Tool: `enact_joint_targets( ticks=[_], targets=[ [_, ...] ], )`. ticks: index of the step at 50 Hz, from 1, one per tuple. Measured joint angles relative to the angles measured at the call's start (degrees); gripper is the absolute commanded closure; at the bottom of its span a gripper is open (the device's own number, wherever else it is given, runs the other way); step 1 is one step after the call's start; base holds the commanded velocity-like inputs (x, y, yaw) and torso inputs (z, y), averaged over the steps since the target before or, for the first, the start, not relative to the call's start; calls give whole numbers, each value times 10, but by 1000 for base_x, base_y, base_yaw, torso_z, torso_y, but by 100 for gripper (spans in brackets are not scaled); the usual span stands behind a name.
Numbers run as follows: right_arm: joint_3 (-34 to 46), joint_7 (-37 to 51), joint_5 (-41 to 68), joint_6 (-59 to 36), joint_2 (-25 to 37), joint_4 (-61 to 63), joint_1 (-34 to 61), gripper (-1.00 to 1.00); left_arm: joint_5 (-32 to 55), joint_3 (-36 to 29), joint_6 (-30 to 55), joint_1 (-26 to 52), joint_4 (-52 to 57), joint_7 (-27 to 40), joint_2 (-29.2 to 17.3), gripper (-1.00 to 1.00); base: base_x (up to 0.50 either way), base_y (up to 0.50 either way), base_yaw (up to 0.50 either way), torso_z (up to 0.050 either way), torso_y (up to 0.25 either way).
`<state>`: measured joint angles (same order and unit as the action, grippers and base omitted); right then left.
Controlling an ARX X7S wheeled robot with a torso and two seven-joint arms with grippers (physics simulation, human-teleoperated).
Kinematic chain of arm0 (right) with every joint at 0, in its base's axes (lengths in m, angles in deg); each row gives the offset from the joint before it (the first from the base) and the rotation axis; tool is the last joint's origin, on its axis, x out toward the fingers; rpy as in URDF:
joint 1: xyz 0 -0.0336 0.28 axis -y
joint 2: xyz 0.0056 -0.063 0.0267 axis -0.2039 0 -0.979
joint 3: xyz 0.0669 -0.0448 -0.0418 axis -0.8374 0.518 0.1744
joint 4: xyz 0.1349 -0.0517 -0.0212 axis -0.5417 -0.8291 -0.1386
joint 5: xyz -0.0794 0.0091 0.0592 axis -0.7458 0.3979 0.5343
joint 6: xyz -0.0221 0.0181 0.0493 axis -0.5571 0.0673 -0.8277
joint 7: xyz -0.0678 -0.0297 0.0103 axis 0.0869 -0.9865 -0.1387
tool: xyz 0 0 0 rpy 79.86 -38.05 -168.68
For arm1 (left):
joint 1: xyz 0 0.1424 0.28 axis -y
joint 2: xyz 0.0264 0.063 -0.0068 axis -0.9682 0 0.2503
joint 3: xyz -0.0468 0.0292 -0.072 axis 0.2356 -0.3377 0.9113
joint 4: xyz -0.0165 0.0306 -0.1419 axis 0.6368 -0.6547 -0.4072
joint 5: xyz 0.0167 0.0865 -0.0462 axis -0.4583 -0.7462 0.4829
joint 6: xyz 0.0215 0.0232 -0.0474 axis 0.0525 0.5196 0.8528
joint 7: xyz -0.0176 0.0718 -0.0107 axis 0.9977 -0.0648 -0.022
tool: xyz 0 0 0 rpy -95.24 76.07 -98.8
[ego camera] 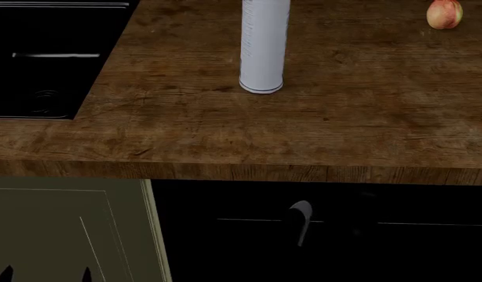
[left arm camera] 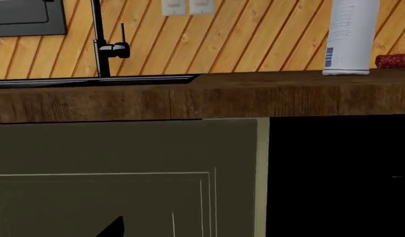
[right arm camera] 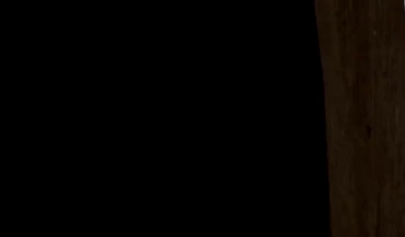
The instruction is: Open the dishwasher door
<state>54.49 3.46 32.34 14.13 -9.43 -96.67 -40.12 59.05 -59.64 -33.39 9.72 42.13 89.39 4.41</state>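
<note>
The dishwasher door (ego camera: 382, 247) is a glossy black panel under the wooden counter, with a thin pale line across it. It also shows in the left wrist view (left arm camera: 341, 177) and fills most of the right wrist view (right arm camera: 156, 118). My right gripper (ego camera: 302, 223) shows only as a pale grey curved piece close against the door near that line, and its jaws are lost in the black. My left gripper (ego camera: 45, 274) is low in front of the olive-green cabinet door (ego camera: 60, 235), with its two dark fingertips (ego camera: 86, 274) apart and nothing between them.
The wooden countertop (ego camera: 343, 135) overhangs the door. On it stand a tall white bottle (ego camera: 264, 44) and a peach (ego camera: 444, 14). The black sink basin (ego camera: 45, 53) is at the left, and its black faucet (left arm camera: 100, 39) stands before a wood-panelled wall.
</note>
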Motion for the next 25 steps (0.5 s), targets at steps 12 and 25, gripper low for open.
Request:
enact_joint_targets(
  ticks=[12,25],
  targets=[
    [-9,-22,-3,-38,35,108,-59,100,4,0,8,4,2,2,-5,-100,0,0,-2,0,0],
    [-22,-39,-8,-74,68,209,-124,100,9,5,21,4,13,9,-13,-100,0,0,-1,0,0]
  ],
)
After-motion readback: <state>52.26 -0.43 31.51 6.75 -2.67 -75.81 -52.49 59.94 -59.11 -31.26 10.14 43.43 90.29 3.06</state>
